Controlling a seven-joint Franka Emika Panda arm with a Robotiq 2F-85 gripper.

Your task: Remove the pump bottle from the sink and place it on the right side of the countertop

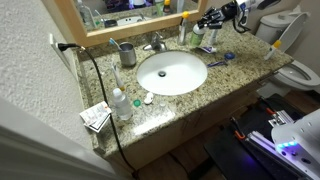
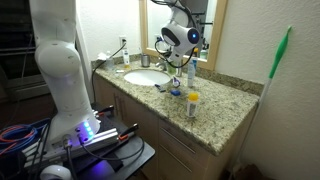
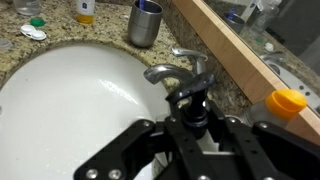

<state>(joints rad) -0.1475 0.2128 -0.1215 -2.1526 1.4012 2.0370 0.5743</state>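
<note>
1. Noting, in an exterior view, a speckled granite countertop (image 1: pixel 235 75) with a small clear plastic bottle (image 1: pixel 120 103) upright near its left front corner.
2. Recorded next along: a grey metal cup (image 1: pixel 127 54), upright behind the left rim of the basin.
3. Observed at centre: a white oval sink (image 1: pixel 172 72) set into the counter, with a chrome faucet (image 1: pixel 155 44) just behind it.
4. Found right of the faucet: a black two-finger gripper (image 1: pixel 207 22), raised near the wooden mirror frame (image 3: pixel 235 55).
5. Confirmed in the wrist view: gripper (image 3: pixel 195 124) clamped on the black pump head of the pump bottle (image 3: pixel 195 108). Bottle is outside the basin, close to the faucet. Unable to tell whether its base touches the counter.
6. Logged left of the gripper: an orange-capped bottle (image 3: pixel 287 100) against the frame; further right, a white toilet (image 1: pixel 300 72) beyond the counter end.
</note>
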